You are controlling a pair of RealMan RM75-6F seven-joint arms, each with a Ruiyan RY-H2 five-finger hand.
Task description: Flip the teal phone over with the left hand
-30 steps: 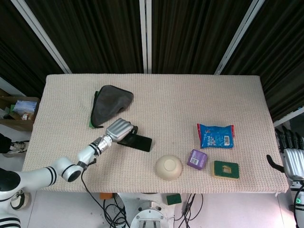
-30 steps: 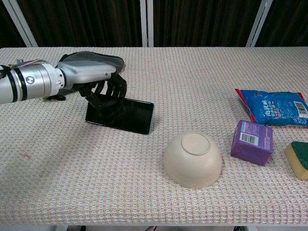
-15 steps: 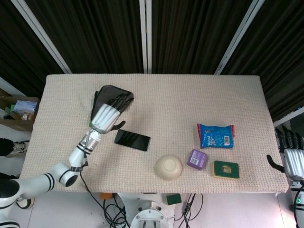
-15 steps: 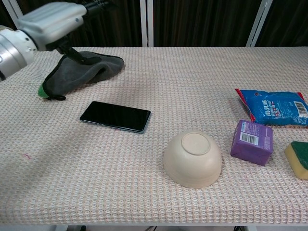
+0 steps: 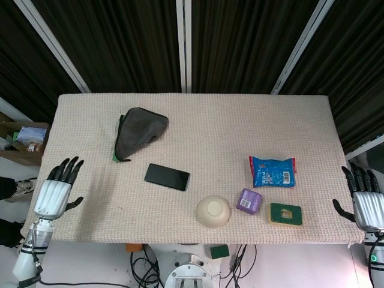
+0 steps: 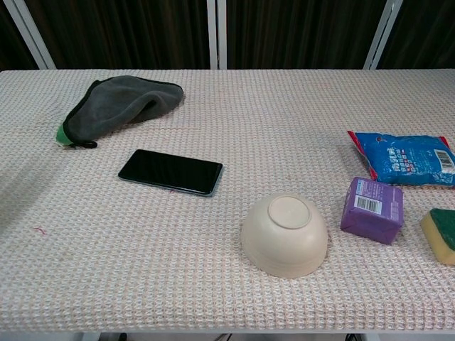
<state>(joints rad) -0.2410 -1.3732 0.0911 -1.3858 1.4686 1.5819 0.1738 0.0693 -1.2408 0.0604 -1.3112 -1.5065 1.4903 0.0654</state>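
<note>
Beige woven cloth: covers the table (image 6: 213, 284) from front edge to back; coarse weave, probably grippy under a flat object.
Left hand (image 5: 53, 191): head view only, over the near-left corner of the table, fingers (image 5: 67, 168) spread, holding nothing. Well apart from the phone.
Right hand (image 5: 366, 201): head view only, off the near-right edge, fingers spread, empty.
Cream upturned bowl (image 6: 285, 235): nearest item, base up, front centre.
Purple small box with a barcode label (image 6: 372, 209): just right of the bowl.
Green-and-yellow sponge (image 6: 442, 235): at the right frame edge, beside the box.
Blue crinkled snack packet (image 6: 403, 158): behind box and sponge.
Teal-edged phone with a glossy black face up (image 6: 170, 171): lying flat, left of centre, between bowl and cloth, touching neither. Teal shows only along the near rim.
Grey folded cloth with a green tag (image 6: 117, 104): far left, behind the phone.
Step, judged: phone lies flat with both hands clear; whether this face is the flipped one I cannot tell from these views.
Risk 1: a flat phone offers no edge to get under; fingers could push it along the weave toward the bowl rather than lift it.
Risk 2: tipped past vertical without support, it could slap down hard, glass first.
Risk 3: an approach from the far left could snag the cloth.
</note>
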